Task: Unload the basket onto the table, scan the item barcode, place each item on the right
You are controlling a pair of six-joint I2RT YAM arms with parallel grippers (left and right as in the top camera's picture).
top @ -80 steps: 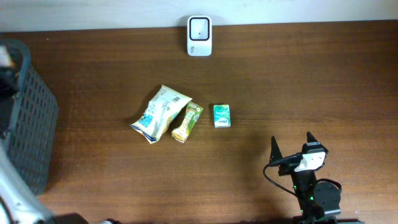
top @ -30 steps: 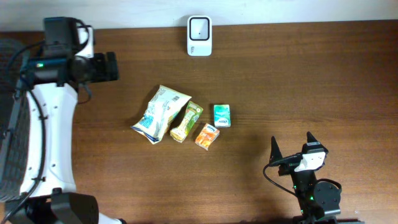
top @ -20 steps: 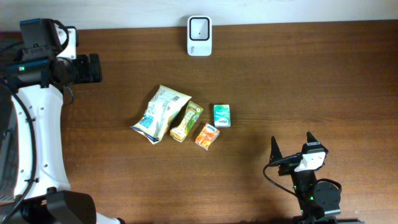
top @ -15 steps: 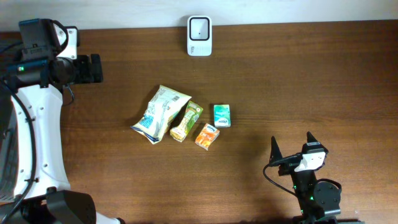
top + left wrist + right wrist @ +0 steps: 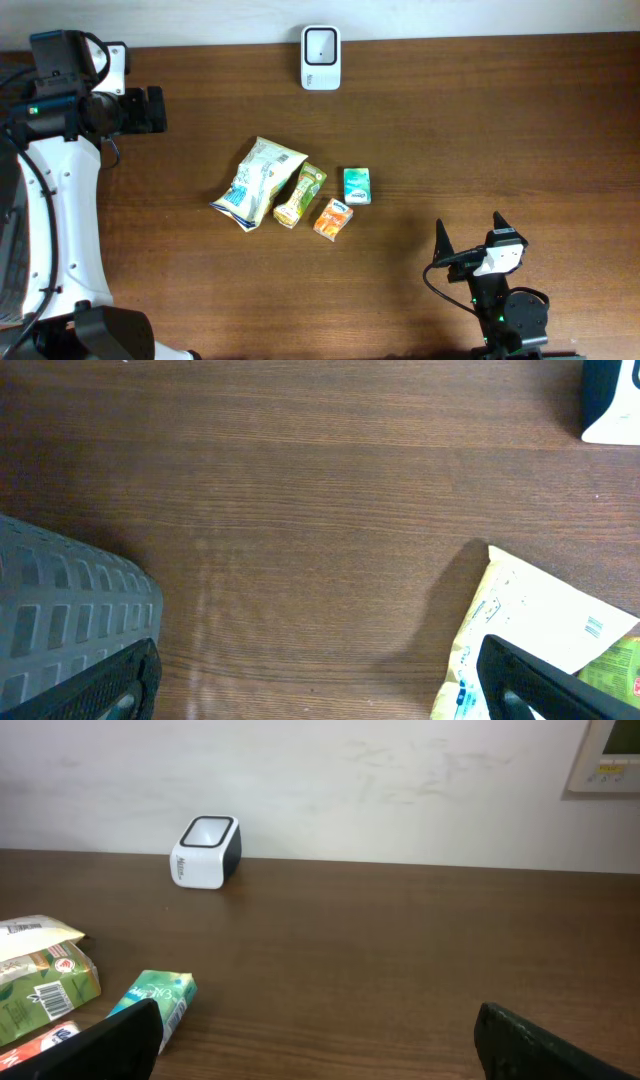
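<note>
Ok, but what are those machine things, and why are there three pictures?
They are two robot arms with pinching claws. One picture looks down from above the table; the other two come from a camera on each wrist. On the table lie a snack bag, a green-yellow packet, a small orange box and a small green box. A white scanner stands at the far edge, a grey basket at the left. The left gripper and right gripper are both open and hold nothing.

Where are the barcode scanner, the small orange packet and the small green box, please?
barcode scanner (image 5: 321, 57), overhead view, middle of its white housing.
small orange packet (image 5: 333, 219), overhead view, middle of its top face.
small green box (image 5: 357, 186), overhead view, middle of its top face.
</note>
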